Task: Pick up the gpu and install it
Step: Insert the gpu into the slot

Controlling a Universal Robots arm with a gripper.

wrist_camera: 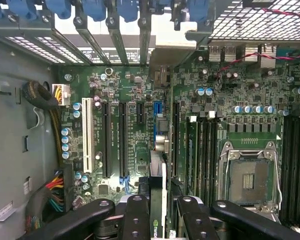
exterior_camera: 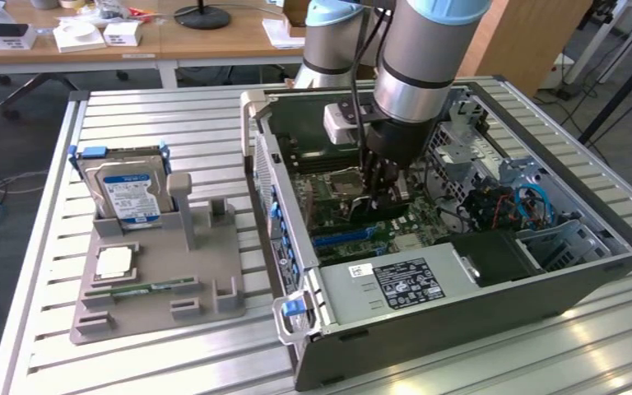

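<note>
My gripper (exterior_camera: 388, 196) reaches down into the open computer case (exterior_camera: 579, 271), over the green motherboard (exterior_camera: 344, 234). It is shut on the gpu (wrist_camera: 159, 165), a thin dark card seen edge-on between the black fingers (wrist_camera: 135, 220) in the wrist view. The card hangs above the motherboard, in line with the long black expansion slots (wrist_camera: 122, 140) and close to the rear bracket openings (wrist_camera: 115, 42). In the exterior view the gpu (exterior_camera: 401, 216) is a dark shape just under the fingers, largely hidden by the wrist.
The empty CPU socket (wrist_camera: 247, 175) and RAM slots (wrist_camera: 295, 165) lie beside the card. A power supply (exterior_camera: 398, 284) fills the case's near end. To the exterior view's left, a grey holder (exterior_camera: 151, 280) carries a hard drive (exterior_camera: 129, 193), a CPU chip (exterior_camera: 113, 263) and a RAM stick (exterior_camera: 141, 288).
</note>
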